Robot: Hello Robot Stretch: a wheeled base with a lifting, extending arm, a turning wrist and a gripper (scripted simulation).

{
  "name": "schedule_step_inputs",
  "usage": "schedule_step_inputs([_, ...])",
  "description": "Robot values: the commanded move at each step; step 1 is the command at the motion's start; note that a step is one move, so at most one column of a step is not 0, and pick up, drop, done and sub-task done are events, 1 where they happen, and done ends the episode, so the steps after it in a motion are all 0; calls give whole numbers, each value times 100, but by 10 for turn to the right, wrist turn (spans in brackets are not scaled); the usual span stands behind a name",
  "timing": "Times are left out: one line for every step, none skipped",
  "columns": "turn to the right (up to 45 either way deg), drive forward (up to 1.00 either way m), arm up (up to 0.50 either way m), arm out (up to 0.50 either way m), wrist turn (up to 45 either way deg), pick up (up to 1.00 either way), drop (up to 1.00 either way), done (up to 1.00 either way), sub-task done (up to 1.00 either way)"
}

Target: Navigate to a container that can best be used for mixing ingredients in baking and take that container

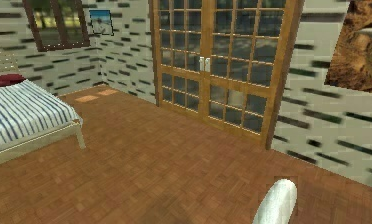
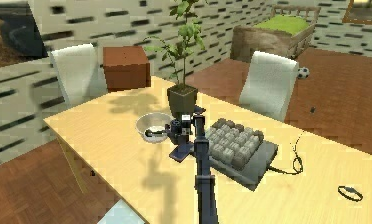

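A shallow greyish bowl (image 2: 150,126) rests on the light wooden table (image 2: 114,150) in the arm side view, just left of a potted plant (image 2: 181,95). The dark arm (image 2: 203,185) rises from the bottom edge across the tabletop. My gripper (image 2: 175,131) sits at its far end, right beside the bowl's rim. I cannot tell whether it touches the bowl or whether it holds anything.
A grey moulded tray (image 2: 235,150) lies right of the arm, with a small ring (image 2: 349,190) farther right. Two white chairs (image 2: 78,70) (image 2: 269,84) and a brown box (image 2: 126,68) stand behind the table. The forward view has wooden glazed doors (image 1: 222,60) and a striped bed (image 1: 29,112).
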Motion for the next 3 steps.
schedule_step_inputs([0, 0, 0, 0, 0, 100, 0, 0, 0])
schedule_step_inputs([0, 0, 10, 0, 0, 0, 0, 0, 0])
schedule_step_inputs([0, 0, 0, 0, 0, 0, 0, 100, 0])
